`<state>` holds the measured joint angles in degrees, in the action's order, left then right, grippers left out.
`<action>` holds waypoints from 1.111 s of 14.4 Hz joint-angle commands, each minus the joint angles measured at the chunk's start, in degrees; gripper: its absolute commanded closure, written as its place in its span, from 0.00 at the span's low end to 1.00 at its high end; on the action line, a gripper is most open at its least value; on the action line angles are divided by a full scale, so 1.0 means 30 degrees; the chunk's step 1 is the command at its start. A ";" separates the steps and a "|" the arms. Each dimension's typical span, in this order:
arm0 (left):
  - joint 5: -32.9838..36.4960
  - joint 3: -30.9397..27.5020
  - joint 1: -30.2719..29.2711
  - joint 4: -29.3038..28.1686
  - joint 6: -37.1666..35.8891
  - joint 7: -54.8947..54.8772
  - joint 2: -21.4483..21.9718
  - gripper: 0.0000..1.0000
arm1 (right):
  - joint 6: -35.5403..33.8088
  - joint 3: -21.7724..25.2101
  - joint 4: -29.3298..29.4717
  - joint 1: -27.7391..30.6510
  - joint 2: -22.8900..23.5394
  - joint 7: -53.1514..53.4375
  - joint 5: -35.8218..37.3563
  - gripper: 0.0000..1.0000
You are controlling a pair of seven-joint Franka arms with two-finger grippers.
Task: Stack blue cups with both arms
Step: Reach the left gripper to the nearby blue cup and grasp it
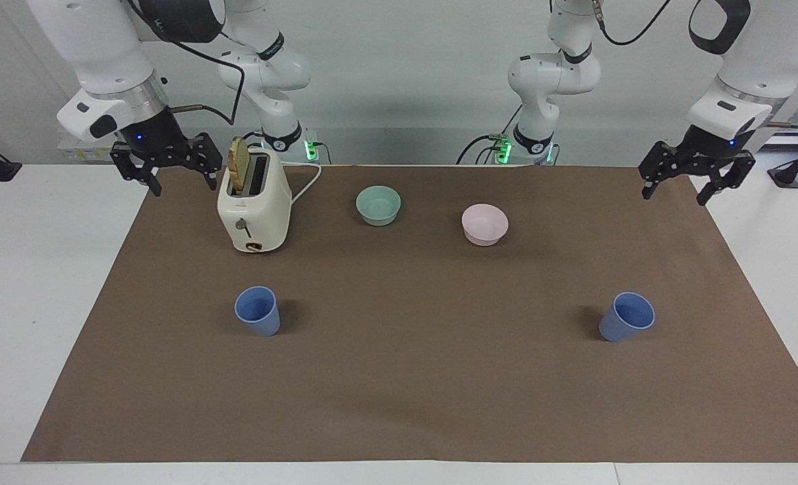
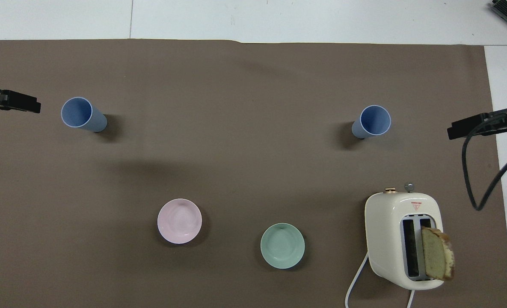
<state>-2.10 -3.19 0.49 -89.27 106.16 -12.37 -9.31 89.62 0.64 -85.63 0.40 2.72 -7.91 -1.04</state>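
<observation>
Cups unstacked: two blue cups upright on the brown mat [image 1: 405, 377], well apart. One blue cup [image 1: 258, 310] stands toward the right arm's end of the worktop [image 1: 28, 283], farther from the robots than the toaster [image 1: 254, 202]. Other blue cup [image 1: 627, 316] stands toward the left arm's end.

Right gripper [image 1: 164, 167] hangs over the mat's edge just beside the toaster, jaws spread, holding nothing. Left gripper [image 1: 696, 172] hangs over the mat's corner at its own end, jaws spread, holding nothing.

Toaster carries a bread slice [image 1: 239, 164] standing up out of one slot. Mint-green bowl [image 1: 378, 205] and pink bowl [image 1: 484, 224] sit between the toaster and the left arm's end, nearer the robots than both cups.
</observation>
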 commanded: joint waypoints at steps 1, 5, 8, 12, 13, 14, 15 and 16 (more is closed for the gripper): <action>-0.0354 0.0095 -0.0397 0.0196 0.1697 -0.0506 -0.1579 0.00 | -0.0078 -0.0156 -0.0547 0.0161 -0.0498 0.0291 0.0172 0.00; -0.1110 0.0095 -0.0515 0.0022 0.3280 -0.1034 -0.3426 0.00 | -0.0077 -0.0185 -0.0547 0.0161 -0.0498 0.0291 0.0172 0.00; -0.1701 0.0095 -0.0544 -0.0184 0.3901 -0.1208 -0.4279 0.00 | -0.0077 -0.0156 -0.0547 0.0161 -0.0527 0.0291 0.0172 0.00; -0.1760 0.0066 -0.0895 -0.1412 0.4105 -0.2528 -0.4368 0.21 | -0.0106 -0.0185 -0.0547 0.0161 -0.0498 0.0320 0.0172 0.00; -0.1789 0.0066 -0.0896 -0.1647 0.4164 -0.2528 -0.4310 0.48 | -0.0107 -0.0185 -0.0547 0.0161 -0.0498 0.0292 0.0172 0.00; -0.1760 0.0066 -0.0896 -0.1795 0.4193 -0.2528 -0.4251 0.66 | -0.0107 -0.0185 -0.0547 0.0161 -0.0498 0.0291 0.0172 0.00; -0.1760 0.0066 -0.0925 -0.1970 0.4194 -0.2528 -0.4192 0.78 | -0.0107 -0.0214 -0.0547 0.0132 -0.0498 0.0262 0.0143 0.00; -0.1760 0.0037 -0.0954 -0.2204 0.4223 -0.2528 -0.4076 0.92 | -0.0107 -0.0214 -0.0518 0.0103 -0.0498 0.0262 0.0143 0.00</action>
<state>-6.53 -3.19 -1.92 -92.91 117.32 -18.76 -23.40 89.62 0.55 -85.66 0.38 2.69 -7.91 -1.04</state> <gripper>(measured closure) 0.388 0.000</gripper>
